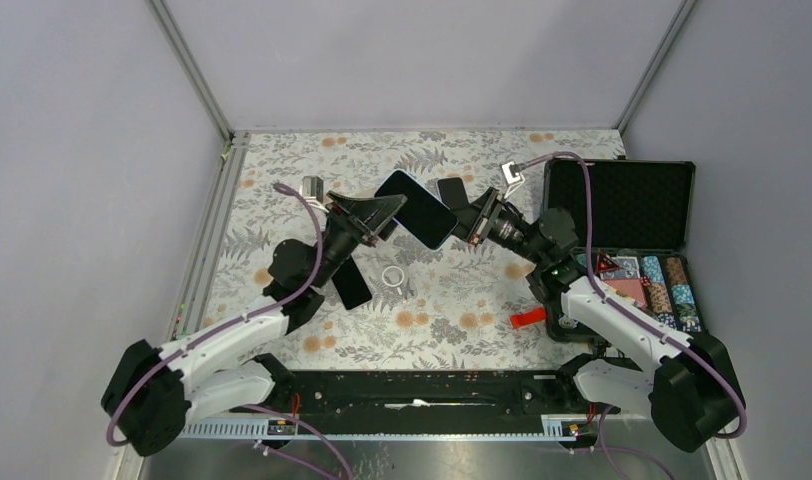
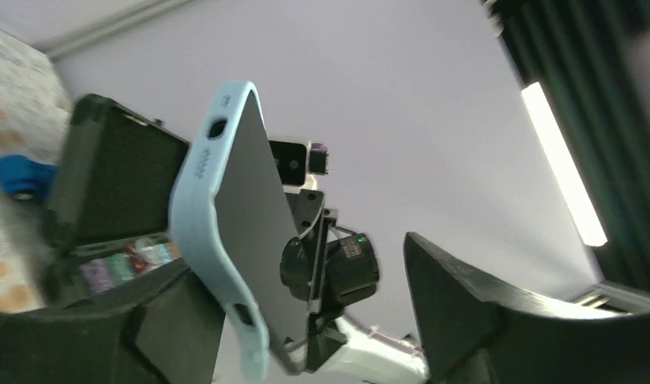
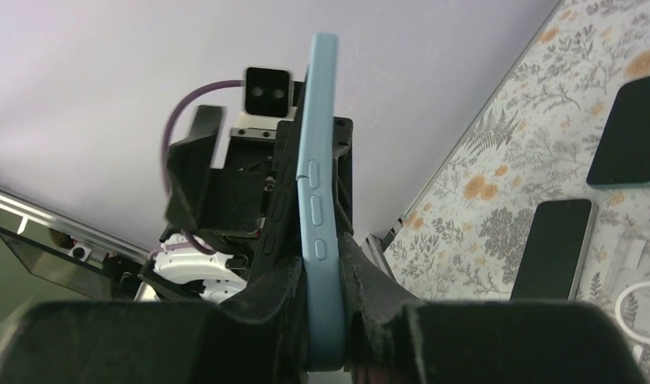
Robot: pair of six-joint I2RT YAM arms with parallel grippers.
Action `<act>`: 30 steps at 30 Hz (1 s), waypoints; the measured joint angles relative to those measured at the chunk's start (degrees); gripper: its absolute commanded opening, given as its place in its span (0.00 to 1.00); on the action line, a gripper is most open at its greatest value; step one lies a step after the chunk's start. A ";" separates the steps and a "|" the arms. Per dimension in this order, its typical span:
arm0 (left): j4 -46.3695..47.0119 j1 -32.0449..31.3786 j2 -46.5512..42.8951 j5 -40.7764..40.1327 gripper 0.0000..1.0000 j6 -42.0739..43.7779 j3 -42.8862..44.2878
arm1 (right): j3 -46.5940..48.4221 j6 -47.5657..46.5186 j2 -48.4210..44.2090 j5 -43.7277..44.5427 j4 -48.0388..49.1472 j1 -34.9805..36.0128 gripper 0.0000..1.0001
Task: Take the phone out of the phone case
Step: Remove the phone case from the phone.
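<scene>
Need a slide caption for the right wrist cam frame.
Right hand grips the blue phone case edge-on; a dark phone lies on the floral table behind.

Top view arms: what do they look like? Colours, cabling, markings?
Both alike: left arm and right arm have white links, bulky black joints, black wedge-shaped jaws. A purple cable loops along each. Right arm shows a small green light; no legible markings.

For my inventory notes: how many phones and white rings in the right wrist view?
Phones: 3 (one in the blue case, a black one and a teal-edged one lying flat; the last may be just a case)
White rings: 1
Total: 4
</scene>
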 measured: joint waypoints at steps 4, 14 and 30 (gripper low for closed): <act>-8.61 0.76 -6.34 1.64 0.99 7.82 -0.09 | -0.22 0.07 -1.49 0.39 -4.31 0.20 0.00; -33.97 6.10 -22.97 -2.12 0.94 33.79 -0.57 | -4.68 -4.81 -7.02 7.69 -21.42 -1.29 0.00; -41.44 -18.49 4.63 -2.19 0.89 61.13 8.04 | -11.74 -8.48 -13.11 15.39 -41.53 -1.53 0.00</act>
